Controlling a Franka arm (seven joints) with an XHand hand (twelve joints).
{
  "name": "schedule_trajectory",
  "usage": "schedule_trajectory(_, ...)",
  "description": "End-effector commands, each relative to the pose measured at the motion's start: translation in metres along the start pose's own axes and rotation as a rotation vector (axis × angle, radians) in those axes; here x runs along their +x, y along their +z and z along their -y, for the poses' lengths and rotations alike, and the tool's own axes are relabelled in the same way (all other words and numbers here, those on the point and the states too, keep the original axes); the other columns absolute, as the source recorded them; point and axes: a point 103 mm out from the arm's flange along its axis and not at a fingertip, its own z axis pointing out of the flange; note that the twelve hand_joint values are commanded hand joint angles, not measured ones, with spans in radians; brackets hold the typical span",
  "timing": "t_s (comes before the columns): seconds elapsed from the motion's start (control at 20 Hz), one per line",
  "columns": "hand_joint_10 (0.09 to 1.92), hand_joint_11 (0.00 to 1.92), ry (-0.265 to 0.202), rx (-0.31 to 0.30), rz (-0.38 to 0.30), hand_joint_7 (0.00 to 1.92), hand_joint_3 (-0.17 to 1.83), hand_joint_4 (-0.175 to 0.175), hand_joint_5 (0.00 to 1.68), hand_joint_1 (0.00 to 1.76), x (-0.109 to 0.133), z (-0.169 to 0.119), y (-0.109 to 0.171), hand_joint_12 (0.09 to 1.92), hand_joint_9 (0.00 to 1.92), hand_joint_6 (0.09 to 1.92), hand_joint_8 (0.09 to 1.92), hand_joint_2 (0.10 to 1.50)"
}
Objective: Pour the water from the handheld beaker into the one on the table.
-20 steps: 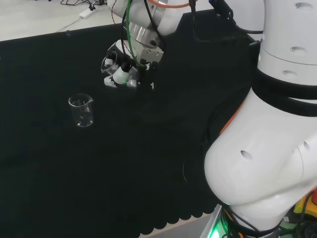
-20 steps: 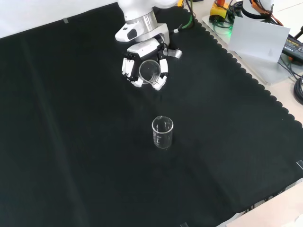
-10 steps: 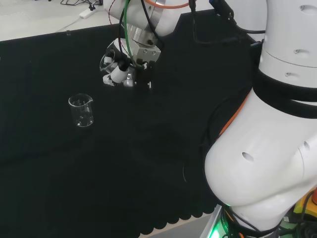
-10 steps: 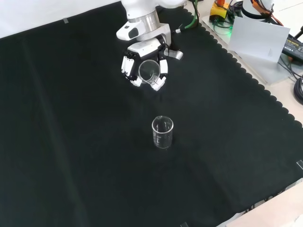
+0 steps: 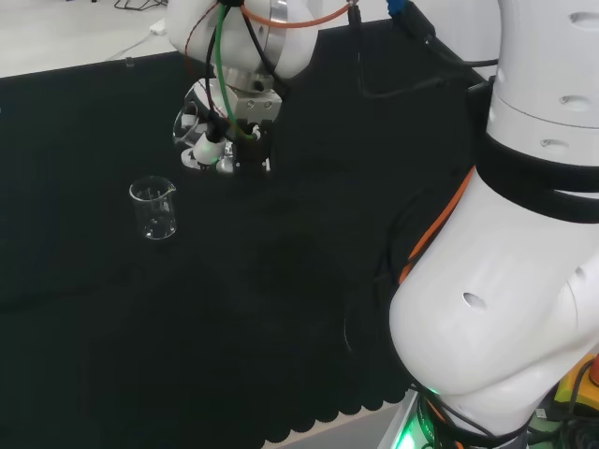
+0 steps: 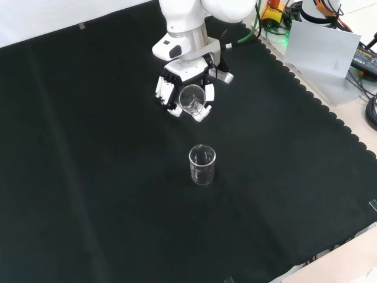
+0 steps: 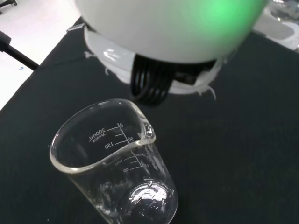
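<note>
A white robot arm's hand (image 6: 184, 94), in the upper middle of the front view, has its fingers curled round a clear handheld beaker (image 6: 191, 98) tipped on its side, mouth toward the camera. Over the last second the hand has shifted slightly right and down in this view, closer to the empty table beaker (image 6: 202, 165) standing upright at frame centre, though the two are still apart. In the head view the hand (image 5: 208, 140) sits upper left, above the table beaker (image 5: 154, 208). The pour likely has not yet reached the target
</note>
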Motion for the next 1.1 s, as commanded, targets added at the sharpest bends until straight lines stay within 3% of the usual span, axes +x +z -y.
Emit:
schedule_trajectory(0.05,1.07,0.92,-0.035,0.008,0.005,1.12,1.17,-0.175,0.95,1.56,0.009,-0.004,0.007,1.06,1.26,1.66,1.25,0.4)
schedule_trajectory(0.2,1.07,0.92,-0.04,0.008,0.026,1.12,1.17,-0.175,0.95,1.56,0.002,-0.007,0.008,1.06,1.26,1.66,1.25,0.4)
schedule_trajectory(0.45,1.07,0.92,-0.035,-0.009,0.077,1.12,1.17,-0.175,0.95,1.56,0.01,-0.012,0.015,1.06,1.26,1.66,1.25,0.4)
schedule_trajectory(0.55,1.1,0.92,-0.046,-0.012,0.138,1.11,1.18,-0.175,0.94,1.51,0.017,-0.014,0.021,1.06,1.24,1.62,1.25,0.43)
schedule_trajectory(1.1,1.13,0.91,-0.062,0.005,0.19,1.11,1.18,-0.175,0.91,1.42,0.031,-0.023,0.029,1.07,1.22,1.55,1.25,0.49)
